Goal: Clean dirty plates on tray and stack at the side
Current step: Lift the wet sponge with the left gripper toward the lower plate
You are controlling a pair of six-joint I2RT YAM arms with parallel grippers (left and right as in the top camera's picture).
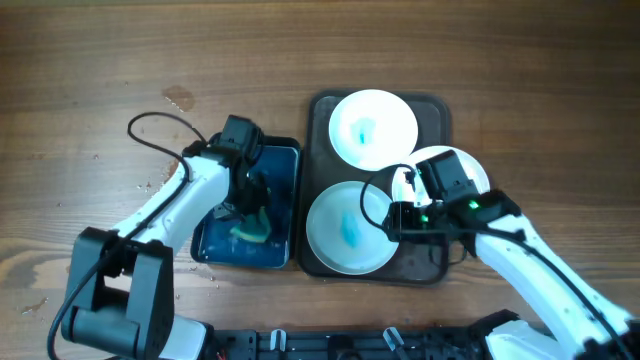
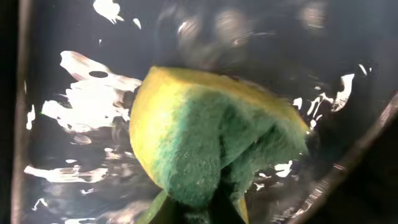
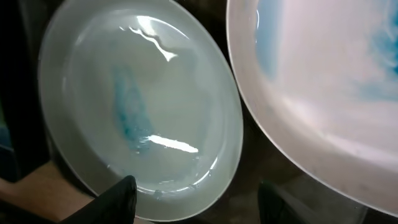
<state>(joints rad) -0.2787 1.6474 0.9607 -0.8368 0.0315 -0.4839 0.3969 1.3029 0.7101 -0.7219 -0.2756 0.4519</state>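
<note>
The dark brown tray (image 1: 437, 108) holds three white plates. The far plate (image 1: 373, 128) and the near plate (image 1: 345, 228) have teal-blue smears in the middle. The third plate (image 1: 478, 172) is mostly hidden under my right arm. My right gripper (image 1: 397, 215) is open and empty, low over the near plate's right rim. In the right wrist view its fingers (image 3: 202, 205) straddle that plate's rim (image 3: 143, 106), with a second smeared plate (image 3: 323, 81) beside it. My left gripper (image 1: 250, 212) is shut on a yellow-green sponge (image 2: 211, 137) inside the blue tray.
The smaller dark blue tray (image 1: 285, 160) lies left of the brown tray and touches it; its wet floor (image 2: 74, 124) glistens. A black cable (image 1: 160, 125) loops over the wooden table (image 1: 100, 60) behind my left arm.
</note>
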